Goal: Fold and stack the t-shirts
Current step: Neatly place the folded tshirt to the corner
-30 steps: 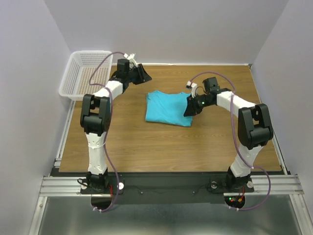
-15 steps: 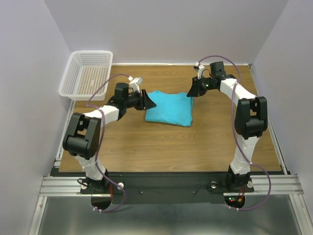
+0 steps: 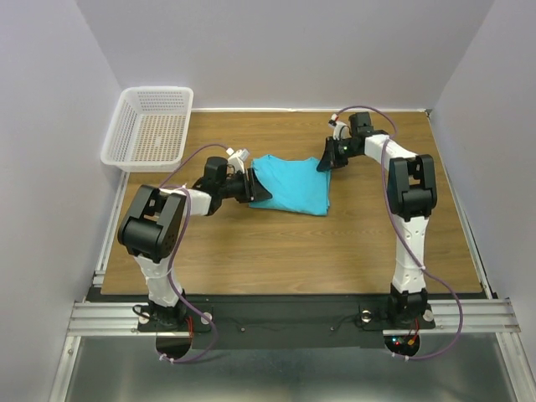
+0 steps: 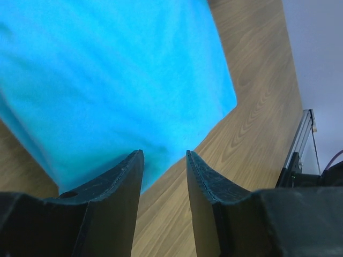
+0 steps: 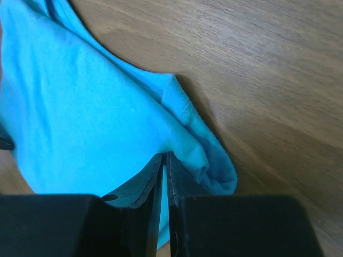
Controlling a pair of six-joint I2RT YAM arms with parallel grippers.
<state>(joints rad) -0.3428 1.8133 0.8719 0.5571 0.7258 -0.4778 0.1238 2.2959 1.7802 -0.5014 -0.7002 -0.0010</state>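
The right gripper (image 5: 162, 156) pinches the far corner of the turquoise t-shirt (image 3: 291, 186) (jaws almost together). The left gripper (image 4: 163, 156) stands spread at its left edge.

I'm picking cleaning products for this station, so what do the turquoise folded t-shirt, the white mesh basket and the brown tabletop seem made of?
The turquoise folded t-shirt: soft knit cloth, possibly cotton; matte, it creases and shows a stitched hem. The white mesh basket: probably moulded plastic, from its even lattice. The brown tabletop: wood or wood-look laminate; grain lines, smooth low-sheen surface.
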